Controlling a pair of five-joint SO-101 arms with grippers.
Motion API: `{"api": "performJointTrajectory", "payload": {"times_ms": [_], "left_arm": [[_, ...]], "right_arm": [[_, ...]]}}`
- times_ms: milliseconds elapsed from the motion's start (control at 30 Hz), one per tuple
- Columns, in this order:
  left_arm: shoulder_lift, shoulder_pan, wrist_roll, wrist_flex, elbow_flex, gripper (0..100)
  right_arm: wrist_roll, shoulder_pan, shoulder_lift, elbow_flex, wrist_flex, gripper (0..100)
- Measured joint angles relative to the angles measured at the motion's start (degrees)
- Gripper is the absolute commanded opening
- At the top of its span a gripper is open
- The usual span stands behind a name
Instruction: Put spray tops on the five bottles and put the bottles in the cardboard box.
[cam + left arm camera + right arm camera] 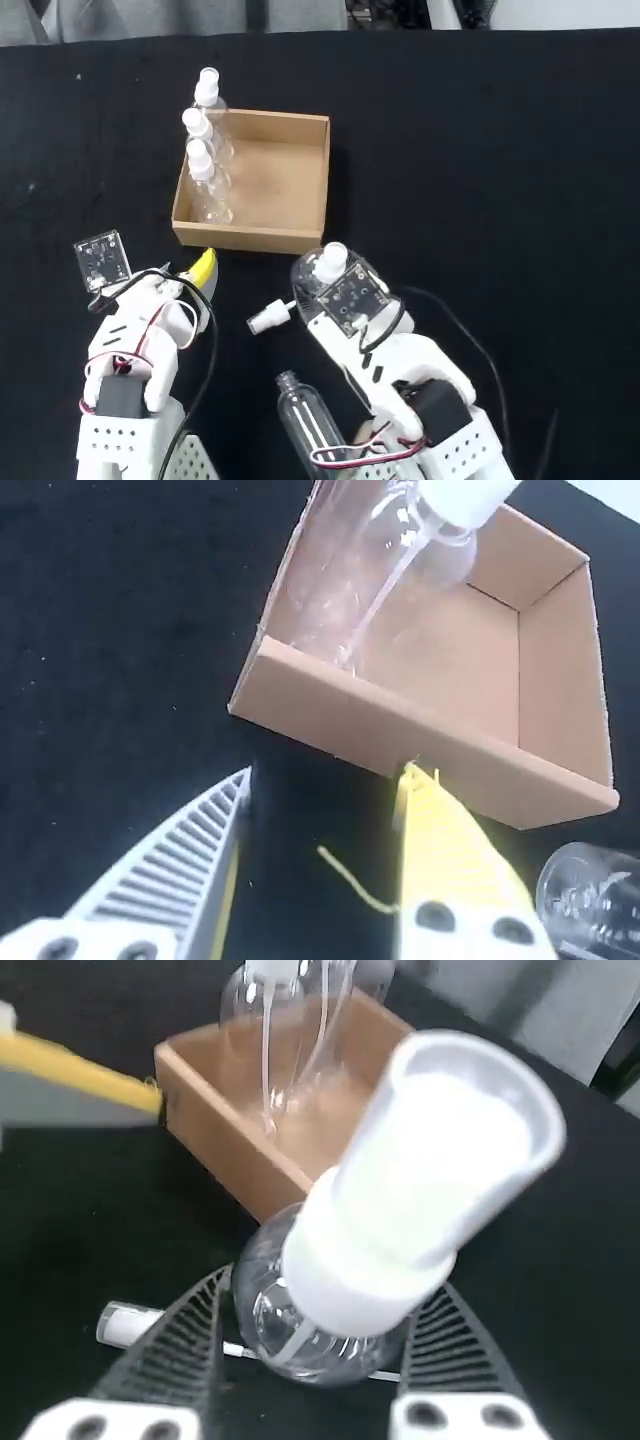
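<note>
- Black surface [500, 150] under both arms; wide open room to the right of the cardboard box [250, 238] and beyond its far wall.
- Box open at the top, set left of centre, its near wall facing the arms.
- Three bottles [212, 185] with white spray tops upright in a row along the box's left wall; rest of the box floor bare, with free room on the right side.
- Left claw [325, 775] spread and holding nothing, low over the surface just in front of the box's near wall, toward its left corner; yellow finger tip [412, 780] nearly at the cardboard edge.
- Right claw [328, 1295] pinching a capped bottle [420, 1160] by its clear body, one finger on each side, white top uppermost.
- Capped bottle just outside the box's near right corner, apart from the wall, not over the opening.
- Loose spray top [268, 318] lying on the surface between the two arms, close beside the right claw and well short of the box.
- Uncapped bottle [305, 420] lying on its side near the right arm's base, neck toward the box, touched by neither claw.
</note>
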Motion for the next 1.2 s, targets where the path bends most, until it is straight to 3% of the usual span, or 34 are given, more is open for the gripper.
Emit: {"api": "performJointTrajectory", "payload": {"times_ms": [700, 1200], "left_arm": [[0.0, 0.0, -0.4, -0.1, 0.0, 21], [0.0, 0.0, -0.4, -1.8, 0.4, 21]], "right_arm": [[1.0, 0.0, 0.1, -16.4, -3.3, 10.9], [1.0, 1.0, 30.4, -28.7, -12.3, 10.9]]}}
